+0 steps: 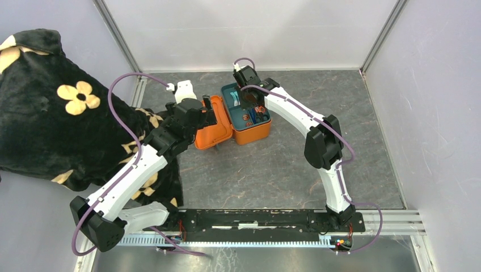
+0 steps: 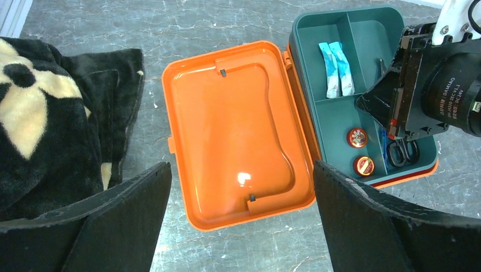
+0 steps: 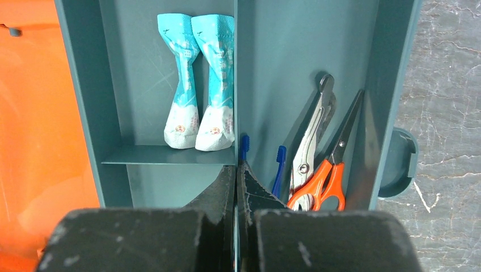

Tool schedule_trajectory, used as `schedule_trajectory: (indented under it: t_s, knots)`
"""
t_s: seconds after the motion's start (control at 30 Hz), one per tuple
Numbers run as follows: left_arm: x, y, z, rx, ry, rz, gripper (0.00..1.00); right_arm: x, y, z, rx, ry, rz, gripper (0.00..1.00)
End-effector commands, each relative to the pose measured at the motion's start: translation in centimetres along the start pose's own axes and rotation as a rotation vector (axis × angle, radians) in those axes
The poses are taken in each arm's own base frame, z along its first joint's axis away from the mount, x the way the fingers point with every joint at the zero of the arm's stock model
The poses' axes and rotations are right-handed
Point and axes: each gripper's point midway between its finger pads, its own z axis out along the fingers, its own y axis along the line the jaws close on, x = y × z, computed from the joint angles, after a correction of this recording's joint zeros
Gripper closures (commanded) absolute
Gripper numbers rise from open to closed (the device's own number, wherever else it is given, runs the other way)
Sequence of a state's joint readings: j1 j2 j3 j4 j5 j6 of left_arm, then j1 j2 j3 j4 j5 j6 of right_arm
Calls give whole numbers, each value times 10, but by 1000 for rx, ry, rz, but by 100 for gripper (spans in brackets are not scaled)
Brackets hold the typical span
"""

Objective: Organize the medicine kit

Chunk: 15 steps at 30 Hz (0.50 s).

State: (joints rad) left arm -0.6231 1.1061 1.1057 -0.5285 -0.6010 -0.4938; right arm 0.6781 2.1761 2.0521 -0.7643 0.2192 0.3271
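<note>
Marbled table point(image 1: 272, 170), orange medicine kit point(image 2: 238, 130) open, teal tray point(image 2: 368, 39) inside, left jaws spread, right jaws pressed together

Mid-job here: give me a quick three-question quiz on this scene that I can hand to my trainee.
1. True or false: the lid of the medicine kit is closed over the tray.
2. Which item shares a compartment with the orange-handled scissors?
A. the teal-and-white sachets
B. the silver shears
C. the red round tins
3. Fill in: the right arm's jaws are ___.

Key
1. False. The lid lies swung open, flat on the table beside the box.
2. B
3. shut
</note>
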Motion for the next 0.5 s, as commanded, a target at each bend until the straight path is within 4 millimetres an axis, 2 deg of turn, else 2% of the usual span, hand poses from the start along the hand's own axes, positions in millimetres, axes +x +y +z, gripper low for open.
schedule_trajectory:
  t_s: [0.0,0.2,0.47]
  knots:
    - [-3,1,5,-10,-15,30,0,11,2,11,-8,47,-28,100]
    - [-2,0,6,-8,-11,32,0,25,0,12,-3,98,-51,100]
    - [4,-2,11,-10,7,34,0,4,-1,-16,-19,48,-60,100]
